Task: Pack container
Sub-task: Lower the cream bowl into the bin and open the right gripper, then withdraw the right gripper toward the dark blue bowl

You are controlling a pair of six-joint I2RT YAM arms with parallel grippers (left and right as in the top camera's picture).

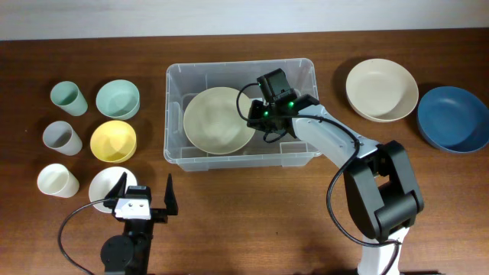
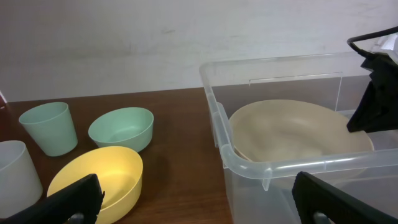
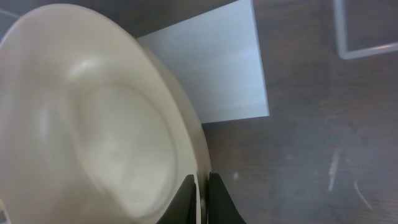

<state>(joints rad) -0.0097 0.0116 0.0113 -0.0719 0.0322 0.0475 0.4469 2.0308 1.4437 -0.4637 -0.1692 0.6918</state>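
Now, right gripper (image 3: 200, 190) tight on the cream bowl's (image 1: 218, 121) rim inside the container (image 1: 174, 114), bare floor rightward; left gripper (image 1: 144, 191) wide, empty.

Table (image 1: 244, 229): dark brown wood, grain running side to side, a few faint pale scratches.
Wall (image 2: 155, 43): plain off-white, meeting the table's far edge.
Light: soft, even, weak shadows.

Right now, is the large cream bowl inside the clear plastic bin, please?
Inside: bowl within the bin's walls, right claw gripping its rim.
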